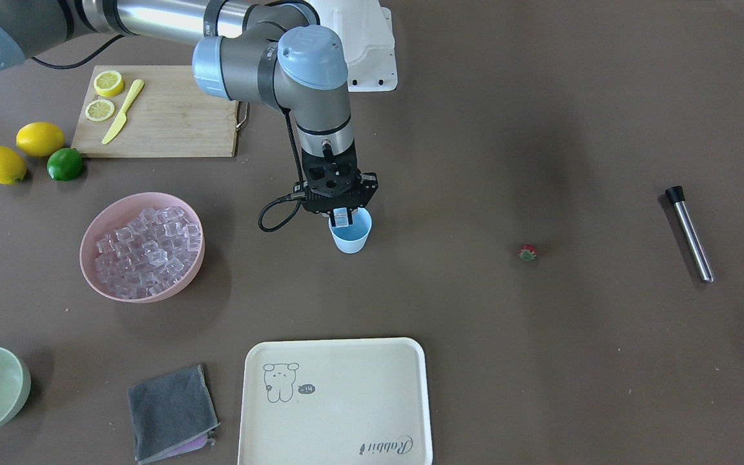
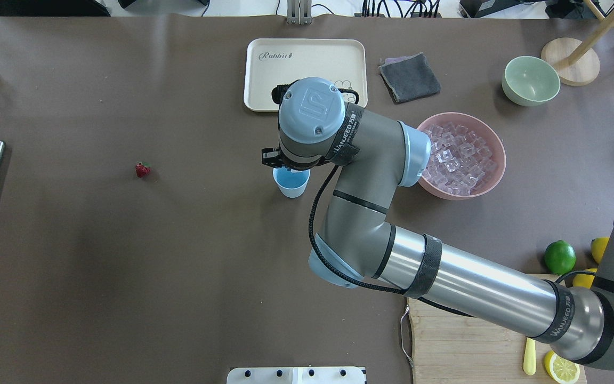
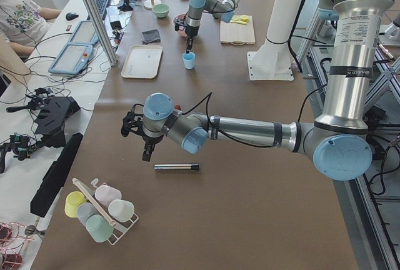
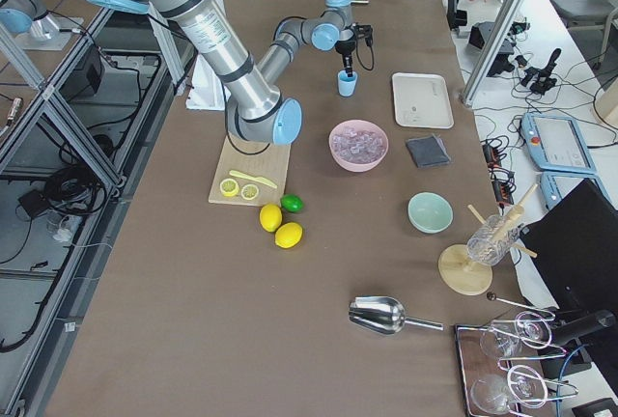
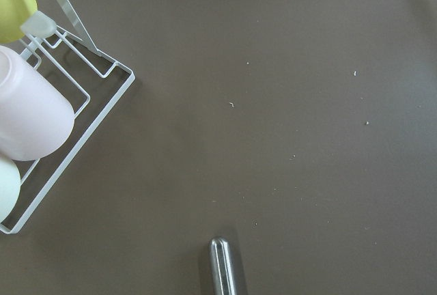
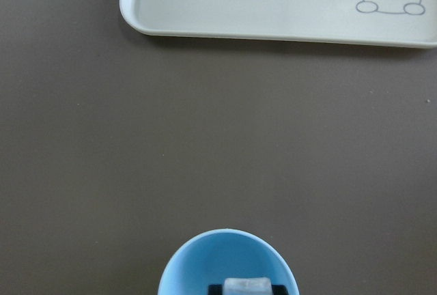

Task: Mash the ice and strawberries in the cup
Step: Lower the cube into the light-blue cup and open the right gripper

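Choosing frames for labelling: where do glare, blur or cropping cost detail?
Overhead exterior: glare streaks the right arm. Right wrist-mounted: the cup is cut by the bottom edge, the ice cube slightly soft. Exterior front-facing: even light, soft shadow beside the pink bowl.

Mid-desk: cup, my right gripper directly above it, one ice cube in its grip. Toward my right end: bowl holding ice heap; cutting board at my near edge. Far edge: tray. Toward my left end: strawberry, then metal rod beyond it.
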